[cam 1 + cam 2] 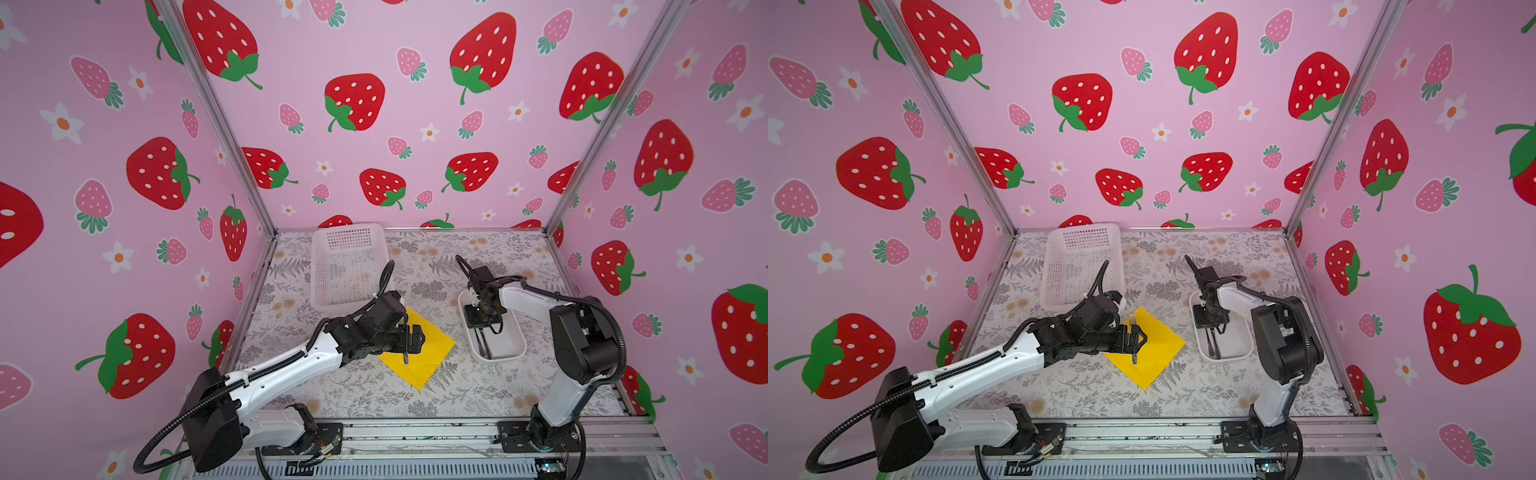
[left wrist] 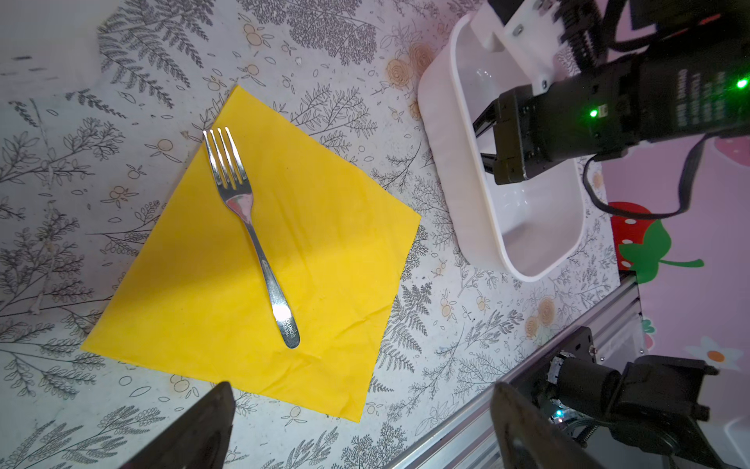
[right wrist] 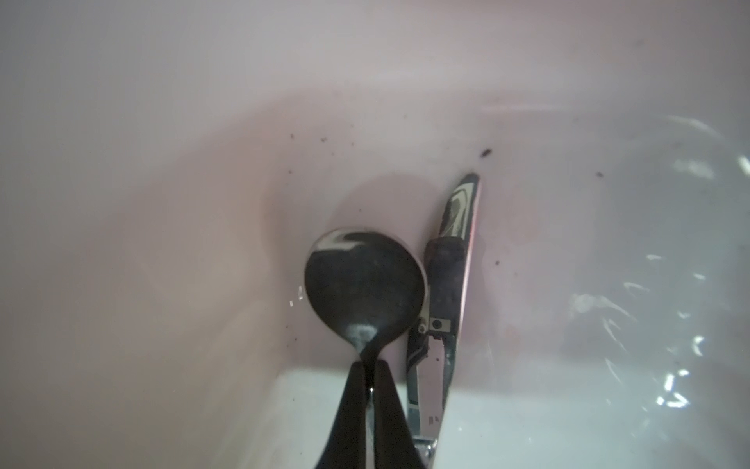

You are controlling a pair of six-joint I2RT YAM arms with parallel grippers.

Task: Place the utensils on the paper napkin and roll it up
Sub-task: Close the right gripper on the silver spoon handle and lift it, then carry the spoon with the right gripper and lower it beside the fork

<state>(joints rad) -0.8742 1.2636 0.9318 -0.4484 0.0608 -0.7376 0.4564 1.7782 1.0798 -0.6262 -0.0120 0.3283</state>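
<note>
Bimanual robot cell seen from above: pink strawberry-print walls [image 1: 374, 104] around a grey floral tabletop [image 1: 457, 395].

Near the middle of the tabletop, a bright yellow paper napkin [image 1: 434, 347], flat, turned corner-on like a diamond, lightly creased. On the napkin, a silver fork [image 2: 251, 227], lying diagonally across the sheet, tines just reaching one edge. At the end of the fork's handle, small stamped lettering, too fine to read with certainty.

Above the napkin's left part in both top views, the left gripper [image 1: 415, 338], spread wide, clear of the fork and the paper in the left wrist view.

To the right of the napkin, only a small gap from it, a white oblong tray [image 1: 515, 353]. Reaching down into the tray, the right gripper [image 3: 367, 373], pressed together and pinching the thin neck of a dark spoon [image 3: 365, 284], bowl lying against the tray floor. Just beside the spoon's bowl, a knife [image 3: 450, 264], parallel to the spoon, blade pointing the same way as the bowl; touching or not, impossible to tell.

On the black housing of the right arm, several lines of white print beside two green lights, blurred beyond reading.

Behind the napkin, towards the back wall, a white mesh basket [image 1: 318, 266].
</note>
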